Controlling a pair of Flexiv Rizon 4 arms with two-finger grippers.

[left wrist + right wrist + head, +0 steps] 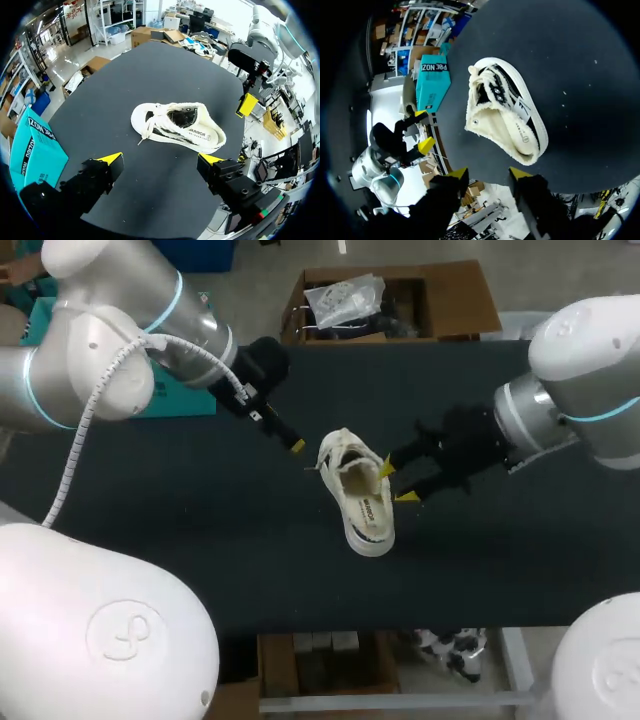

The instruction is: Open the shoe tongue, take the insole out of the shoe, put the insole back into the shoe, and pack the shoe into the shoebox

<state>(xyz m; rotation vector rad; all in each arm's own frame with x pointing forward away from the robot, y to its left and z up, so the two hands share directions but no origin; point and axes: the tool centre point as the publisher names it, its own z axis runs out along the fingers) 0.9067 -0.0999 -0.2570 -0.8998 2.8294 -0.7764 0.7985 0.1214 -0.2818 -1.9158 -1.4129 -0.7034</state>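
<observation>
Nearest to you in the left wrist view is the left gripper (pixel 161 159). Its two yellow-tipped fingers (pixel 112 158) stand wide apart and grasp nothing. Ahead of them, with bare table (pixel 165 200) between, the shoe (pixel 175 127) lies on the black cloth. It is a white shoe with dark stripes on the side. Its opening faces up, and a printed insole (pixel 202 134) shows inside toward the heel. The loose laces (pixel 147 131) hang at the toe end, which is the end closer to this gripper. In the head view the left gripper (pixel 290 440) hovers just beside the toe of the shoe (pixel 362 495) and does not touch it. The right gripper (pixel 396 483) comes in from the other side and is at the shoe's opening. Its fingers are also released, with nothing between them. In the right wrist view the shoe (pixel 505 120) is ahead of the right gripper (pixel 489 173), and the heel end is very near one fingertip (pixel 520 173). You cannot tell from these views whether that tip touches the shoe. The shoebox (pixel 37 150) is teal and sits at the table's edge beside the left arm, well apart from the shoe. The head view shows only a part of the shoebox (pixel 180 398), behind that arm.
</observation>
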